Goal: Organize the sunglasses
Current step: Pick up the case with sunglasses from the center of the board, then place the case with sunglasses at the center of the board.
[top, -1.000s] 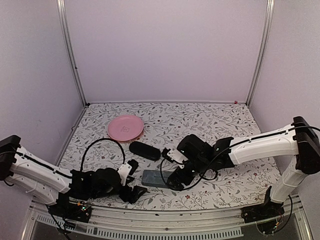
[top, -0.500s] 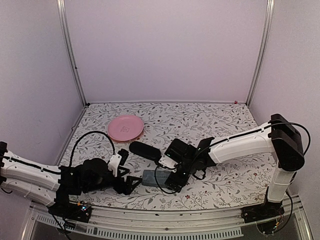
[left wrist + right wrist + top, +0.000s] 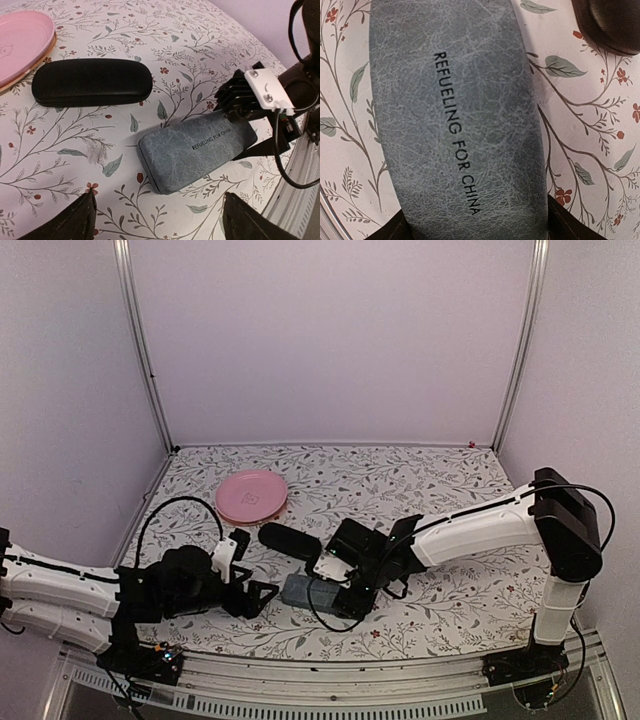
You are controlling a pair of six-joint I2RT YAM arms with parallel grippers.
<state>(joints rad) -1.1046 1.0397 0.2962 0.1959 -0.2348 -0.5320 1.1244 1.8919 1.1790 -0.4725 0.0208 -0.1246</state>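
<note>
No sunglasses show in any view. A closed grey-blue rectangular case [image 3: 303,590] lies near the table's front edge, lettered "REFUELING FOR CHINA" in the left wrist view [image 3: 197,150] and the right wrist view [image 3: 455,125]. My right gripper [image 3: 340,596] straddles the case's right end, one finger pressed on each long side [image 3: 475,220]. My left gripper [image 3: 262,592] is open and empty just left of the case, its fingers spread wide [image 3: 157,212] above the tablecloth. A closed black oval case [image 3: 290,541] lies just behind the grey-blue one [image 3: 91,82].
A pink plate [image 3: 252,494] sits at the back left, its rim in the left wrist view [image 3: 20,40]. The table's front rail runs close below both grippers. White walls and metal posts enclose the table.
My right gripper has come down onto the grey-blue case's end. My left arm has pulled back to the left, away from the case.
</note>
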